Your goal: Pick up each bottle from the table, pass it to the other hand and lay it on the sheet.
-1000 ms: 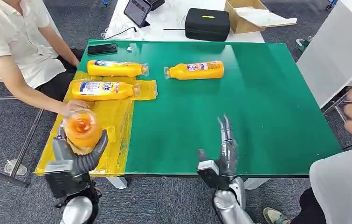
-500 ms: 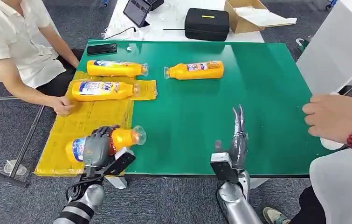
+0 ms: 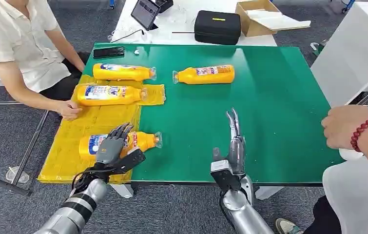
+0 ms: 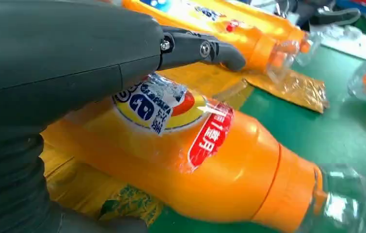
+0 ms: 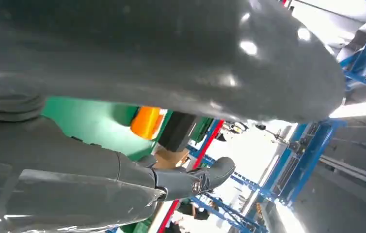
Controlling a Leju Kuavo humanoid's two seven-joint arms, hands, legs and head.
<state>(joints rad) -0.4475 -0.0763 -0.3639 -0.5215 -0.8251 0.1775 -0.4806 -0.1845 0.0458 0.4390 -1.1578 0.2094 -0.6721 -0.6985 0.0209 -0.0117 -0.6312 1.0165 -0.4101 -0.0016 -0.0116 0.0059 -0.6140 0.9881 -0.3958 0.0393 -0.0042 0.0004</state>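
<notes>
Orange bottle [image 4: 210, 165] lying across yellow sheet [image 4: 205, 77] and green desk [image 4: 365, 126], robot hand [image 4: 74, 63] resting on top.

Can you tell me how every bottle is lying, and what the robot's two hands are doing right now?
Near bottle: lying on its side on the yellow sheet, cap end over the green table.
Middle bottle: lying on the sheet.
Far-left bottle: lying mostly on the table.
Far bottle: lying on the table.
Left hand: resting on the near bottle.
Right hand: holds nothing, fingers straight.

Four orange bottles [image 3: 121, 142], one yellow sheet [image 3: 74, 158]
</notes>
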